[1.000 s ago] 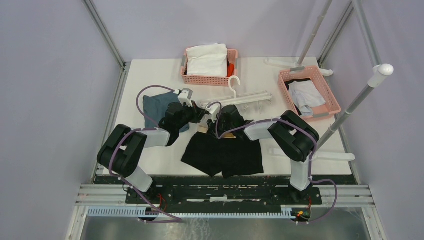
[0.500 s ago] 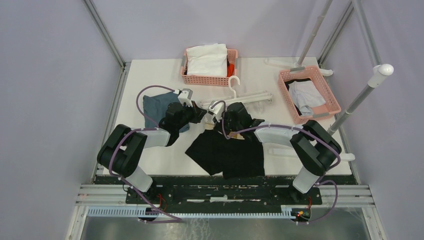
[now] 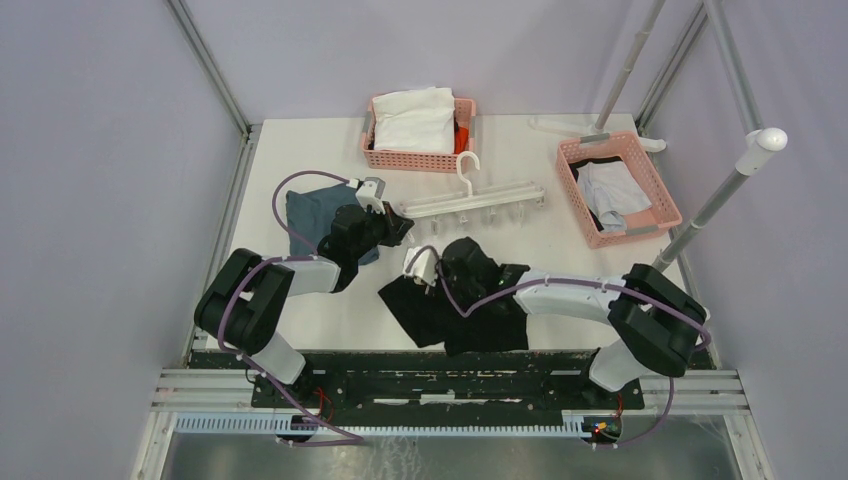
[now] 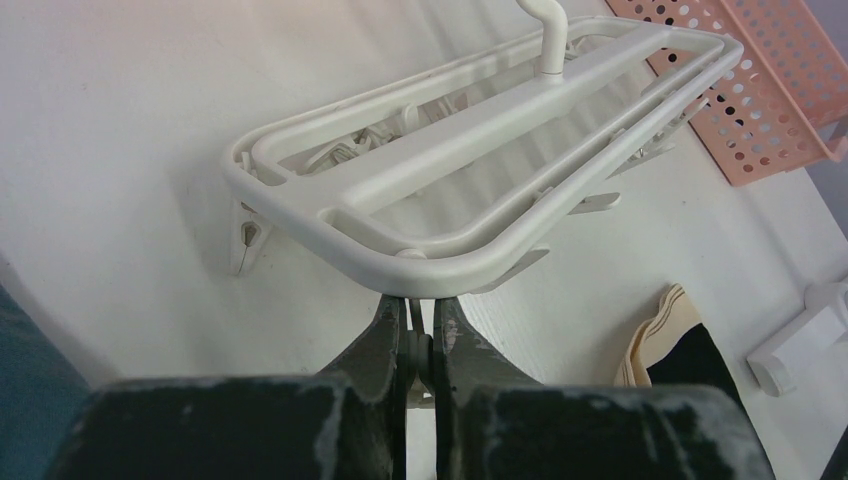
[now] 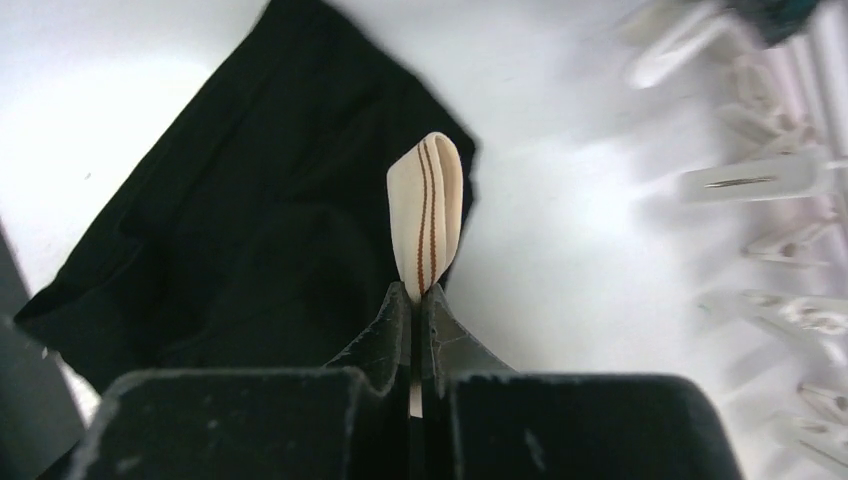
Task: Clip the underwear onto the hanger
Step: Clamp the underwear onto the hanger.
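Pinching the underwear [image 3: 470, 312] by its waistband [image 5: 428, 200], the right gripper [image 5: 420, 300] sits near-side of the hanger [image 3: 470, 197], which lies crosswise beyond, its left end clamped in the left gripper [image 4: 420, 322].

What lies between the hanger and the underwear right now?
Only bare table: the left wrist view shows white surface between the hanger and the underwear, at its tan waistband.
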`<state>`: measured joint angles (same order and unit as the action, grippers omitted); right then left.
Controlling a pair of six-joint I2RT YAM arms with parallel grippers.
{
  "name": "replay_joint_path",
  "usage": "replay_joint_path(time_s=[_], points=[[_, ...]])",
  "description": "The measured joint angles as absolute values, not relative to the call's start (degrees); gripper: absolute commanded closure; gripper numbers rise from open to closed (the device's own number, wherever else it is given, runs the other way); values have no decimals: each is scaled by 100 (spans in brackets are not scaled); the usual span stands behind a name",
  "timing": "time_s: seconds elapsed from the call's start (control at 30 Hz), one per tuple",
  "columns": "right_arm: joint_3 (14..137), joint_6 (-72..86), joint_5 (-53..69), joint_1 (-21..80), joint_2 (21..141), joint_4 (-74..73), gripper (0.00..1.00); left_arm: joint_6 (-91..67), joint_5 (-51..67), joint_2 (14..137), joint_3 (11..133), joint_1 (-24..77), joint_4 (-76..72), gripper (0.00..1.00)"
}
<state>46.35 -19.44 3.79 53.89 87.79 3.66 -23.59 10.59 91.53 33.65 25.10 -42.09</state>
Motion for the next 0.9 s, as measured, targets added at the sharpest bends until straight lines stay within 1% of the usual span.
replay_joint_path(time_s=[0.07,0.13,0.17,0.2,0.23,0.3,0.37,0.43,0.57,0.77,0.9], points=[[4399,-2069,121,5728,8768,403,98,-2359,1061,9153,3365,2510,-4209,97],[4180,-2252,-128,6040,8770,539,95,-2359,1061,9153,3365,2510,-4209,97],[4051,-2357,-263,6189,8772,679,92,-2359,1061,9153,3365,2510,-4209,97],[3854,-2497,-436,6388,8777,947,87,-2359,1061,9153,3365,2510,-4209,97],[3701,-2598,-552,6519,8783,1133,78,-2359,1061,9153,3365,2510,-4209,97],[3376,-2801,-770,6810,8816,1544,64,-2359,1061,9153,3365,2510,-4209,97],[3142,-2982,-934,7043,8831,1833,56,-2359,1061,9153,3365,2510,-4209,97],[3030,-3092,-1024,7172,8831,2003,51,-2359,1061,9153,3365,2510,-4209,97],[3009,-3138,-1037,7201,8615,1999,46,-2359,1061,9153,3365,2508,-4209,97],[3039,-3026,-790,7192,7846,1658,46,-2359,1061,9153,3365,2508,-4209,97],[3151,-2978,-377,7074,7609,1380,46,-2359,1063,9153,3365,2508,-4209,97]])
